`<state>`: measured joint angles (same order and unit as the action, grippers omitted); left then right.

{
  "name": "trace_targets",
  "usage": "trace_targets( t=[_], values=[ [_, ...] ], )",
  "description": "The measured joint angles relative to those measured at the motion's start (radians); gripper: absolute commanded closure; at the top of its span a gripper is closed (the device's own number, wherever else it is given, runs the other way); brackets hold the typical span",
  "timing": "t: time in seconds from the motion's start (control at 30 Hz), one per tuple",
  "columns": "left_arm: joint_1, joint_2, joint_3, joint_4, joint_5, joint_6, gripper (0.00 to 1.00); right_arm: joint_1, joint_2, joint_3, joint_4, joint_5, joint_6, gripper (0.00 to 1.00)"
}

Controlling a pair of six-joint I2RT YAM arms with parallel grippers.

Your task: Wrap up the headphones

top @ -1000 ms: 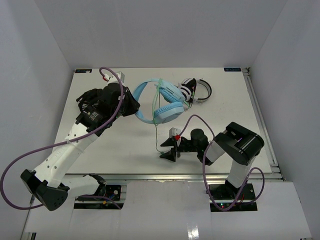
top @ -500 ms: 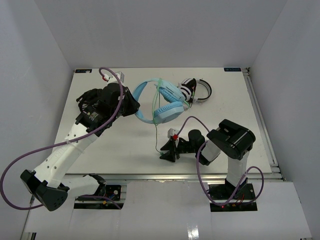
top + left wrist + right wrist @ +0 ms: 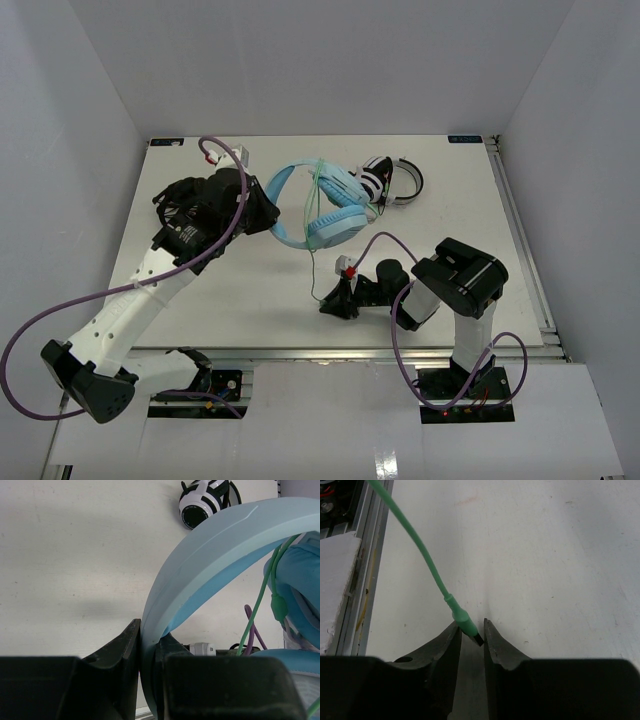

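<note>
The headphones [image 3: 325, 205] sit at the far middle of the bench [image 3: 250, 290], headband [image 3: 200, 565] clamped in the left claw [image 3: 149, 640]. The right claw [image 3: 471, 627], nearly closed, pinches only the plug tip [image 3: 463, 620] of the pale green cable [image 3: 420, 550]; winding tension could well yank it free.

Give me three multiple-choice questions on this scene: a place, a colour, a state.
1. Where is the white-and-black headset? A. beside the headphones B. near left corner C. near right corner
2. What colour is the cable? A. red B. green C. black
3. The left pincer is? A. open B. shut on the cable C. shut on the headband
Answers: 1 A, it lies just right of the headphones; 2 B, the right wrist view shows green; 3 C, it clamps the headband.
</note>
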<state>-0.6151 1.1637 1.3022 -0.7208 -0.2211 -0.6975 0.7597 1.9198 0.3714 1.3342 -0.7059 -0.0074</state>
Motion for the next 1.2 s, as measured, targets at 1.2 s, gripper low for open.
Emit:
trace_targets(
  t=[1.2],
  values=[
    [0.006, -0.122, -0.150, 0.087, 0.382, 0.240, 1.00, -0.264, -0.052, -0.027, 0.029, 0.052, 0.350, 0.92]
  ],
)
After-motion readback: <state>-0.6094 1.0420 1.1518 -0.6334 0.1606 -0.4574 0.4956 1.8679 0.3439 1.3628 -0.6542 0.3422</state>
